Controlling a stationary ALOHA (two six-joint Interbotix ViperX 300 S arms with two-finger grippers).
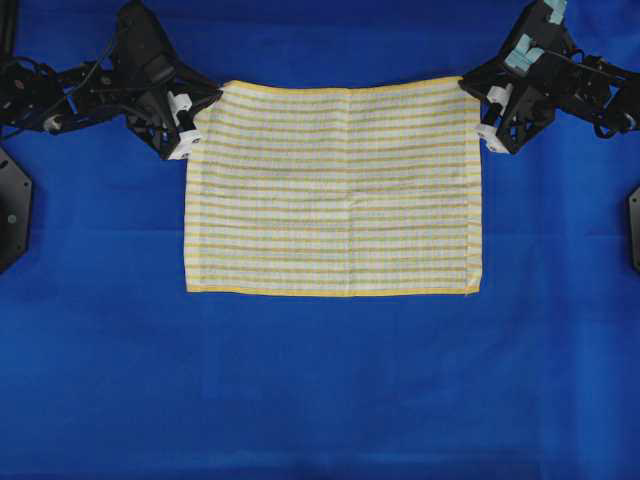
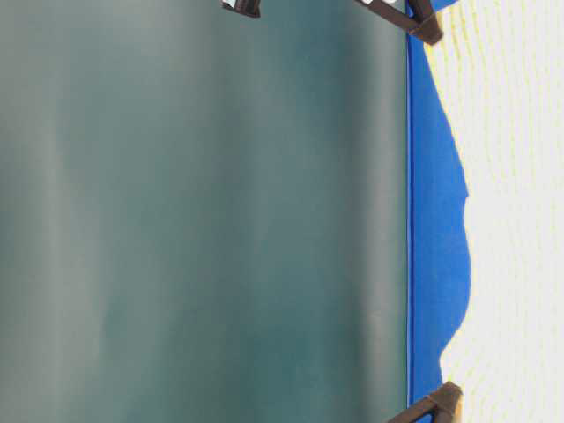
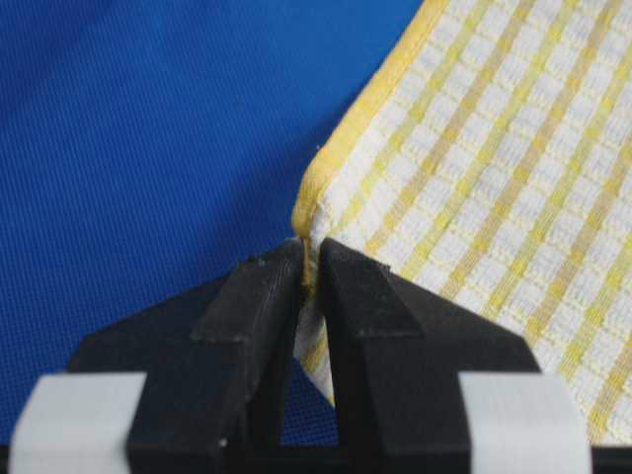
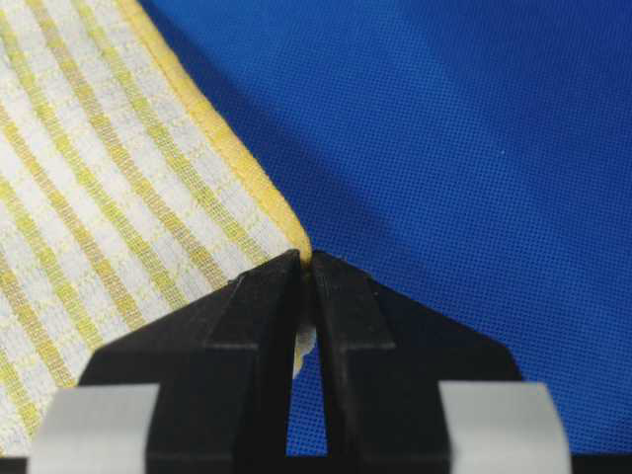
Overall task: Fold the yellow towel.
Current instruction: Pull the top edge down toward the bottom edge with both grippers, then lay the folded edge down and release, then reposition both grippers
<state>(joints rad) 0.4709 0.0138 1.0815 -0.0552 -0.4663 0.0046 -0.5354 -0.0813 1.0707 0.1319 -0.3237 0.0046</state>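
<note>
pinching yellow towel (image 1: 335, 190) corners, left hand (image 1: 197, 128), right hand (image 1: 478, 112).

overhead view looks straight down on the blue table (image 1: 320, 400); table-level view sits low, turned sideways; each wrist view looks close along its jaws at a corner of the yellow towel (image 1: 335, 190), shared by all.

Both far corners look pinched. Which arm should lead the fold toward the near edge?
Neither is better placed: left gripper and right gripper each clamp a far corner of the yellow towel. Probably move both together.
</note>
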